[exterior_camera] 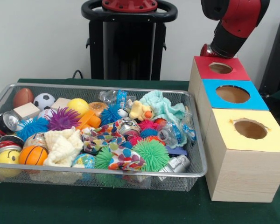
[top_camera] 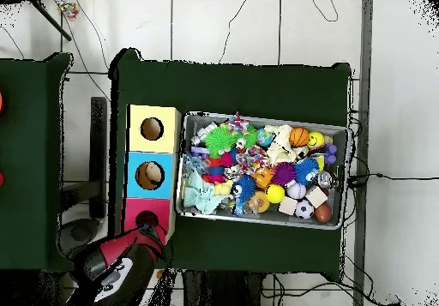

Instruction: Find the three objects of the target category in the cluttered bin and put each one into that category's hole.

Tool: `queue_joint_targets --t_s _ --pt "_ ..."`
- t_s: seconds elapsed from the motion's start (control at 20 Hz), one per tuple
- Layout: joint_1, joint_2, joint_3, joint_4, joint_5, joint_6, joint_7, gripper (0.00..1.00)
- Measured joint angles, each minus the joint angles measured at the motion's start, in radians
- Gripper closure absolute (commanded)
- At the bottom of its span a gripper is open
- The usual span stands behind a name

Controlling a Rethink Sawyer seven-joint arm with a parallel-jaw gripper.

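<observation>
Packed with toys on the green bench [exterior_camera: 18, 205]: the wire-mesh bin [exterior_camera: 198, 154], yellow duck [exterior_camera: 140, 111] near its far rim. Just past the red-topped box's far side, the red arm [exterior_camera: 235, 25]. Jaws' state impossible to tell.

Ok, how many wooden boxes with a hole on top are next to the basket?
3, in a row beside the wire basket: the red-topped box farthest from the front camera, the blue-topped box in the middle, the yellow-topped box nearest. None appears hidden.
</observation>
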State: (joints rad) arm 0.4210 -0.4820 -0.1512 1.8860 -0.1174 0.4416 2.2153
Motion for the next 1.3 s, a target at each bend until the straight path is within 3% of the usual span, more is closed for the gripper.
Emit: queue_joint_targets --t_s 0.75,1.3 --pt "0.003 -0.002 -0.003 0.001 0.005 0.0 0.0 1.0" --pt "0.025 -0.1 -0.002 0.02 0.009 0.03 0.0 1.0"
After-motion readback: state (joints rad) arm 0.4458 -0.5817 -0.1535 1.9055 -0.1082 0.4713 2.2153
